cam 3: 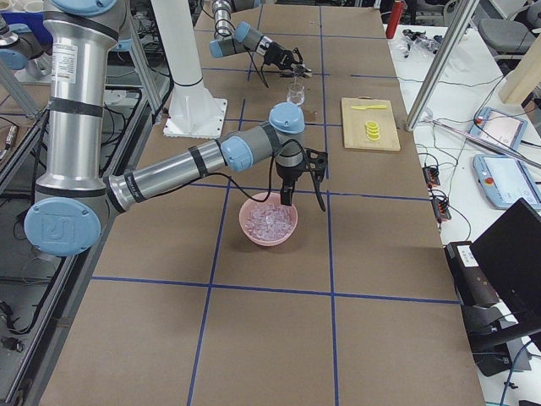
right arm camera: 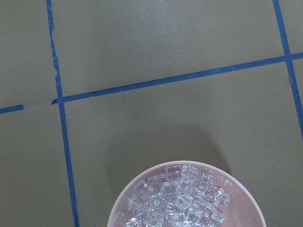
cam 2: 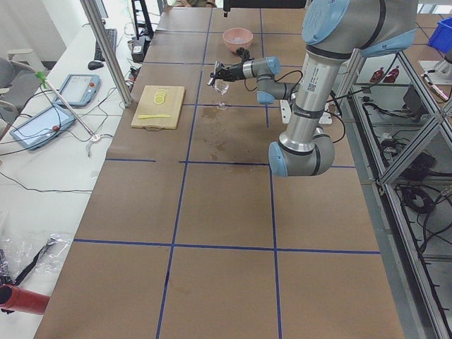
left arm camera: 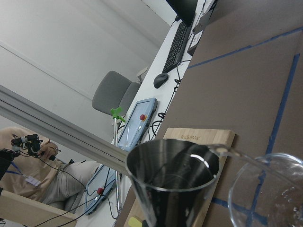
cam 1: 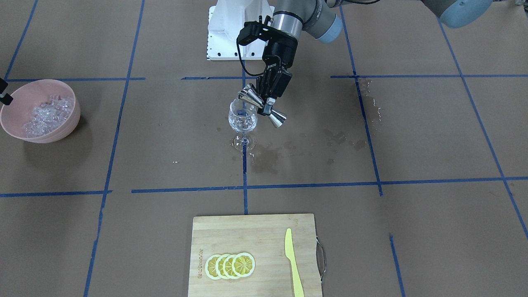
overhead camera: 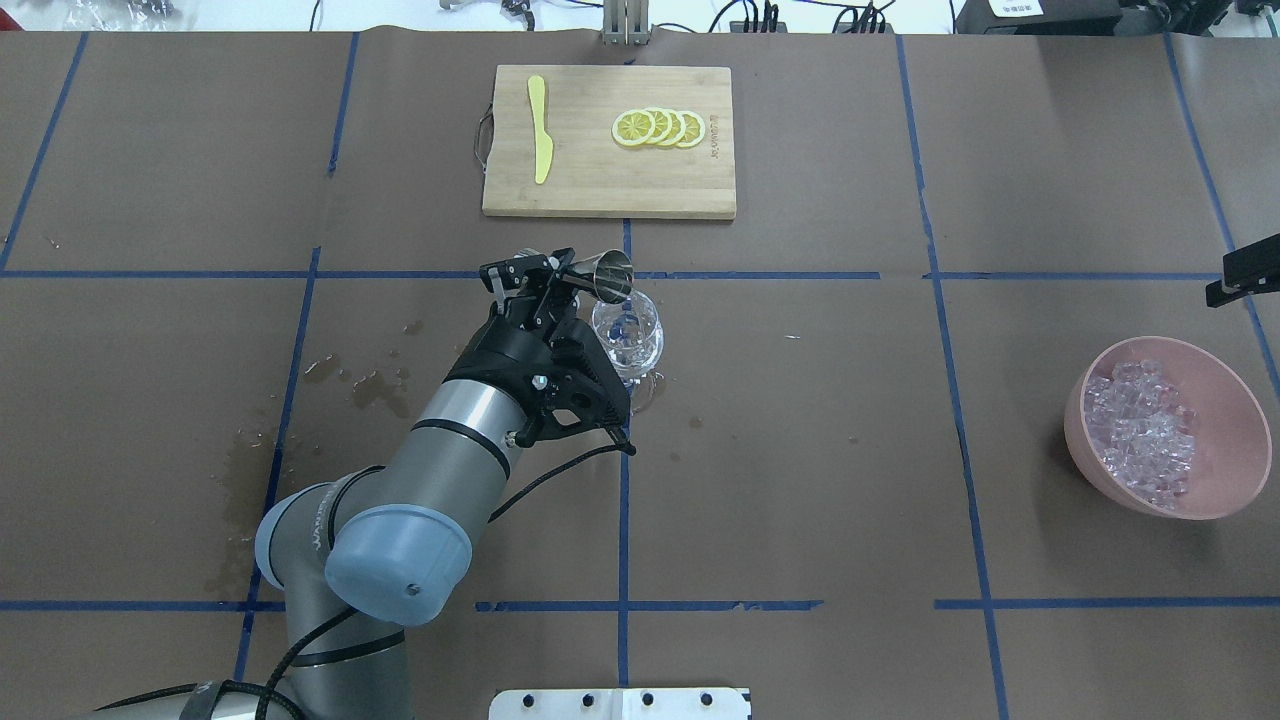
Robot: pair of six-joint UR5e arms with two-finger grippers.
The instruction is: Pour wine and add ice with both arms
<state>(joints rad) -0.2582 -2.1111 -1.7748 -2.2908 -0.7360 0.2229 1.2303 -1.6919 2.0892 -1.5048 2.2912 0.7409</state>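
While the left gripper (cam 1: 267, 104) is clamped across the narrow waist of a steel measuring cup (cam 1: 277, 118), that cup lies tilted with one mouth at the rim of the wine glass (cam 1: 243, 119). The glass stands upright on its foot near the middle of the table (cam 1: 412, 136). Something clear and lumpy sits in its bowl; I cannot tell whether it is ice or liquid.

Read the overhead view as a clock centred on the glass. The left arm (overhead camera: 450, 450) reaches in from 7 o'clock. A wooden cutting board (overhead camera: 600, 180) lies at 12 o'clock, well apart from the glass. It carries a row of overlapping lemon slices (overhead camera: 660, 127) and a yellow knife (overhead camera: 540, 140). Wet stains (overhead camera: 370, 385) darken the paper at 9 o'clock.

The ice (overhead camera: 1145, 430) is heaped in a pink bowl (overhead camera: 1235, 400) far out between 3 and 4 o'clock. The right gripper (cam 3: 306, 201) hangs over the bowl's 12 o'clock rim, apart from the ice. Its fingers are spread.
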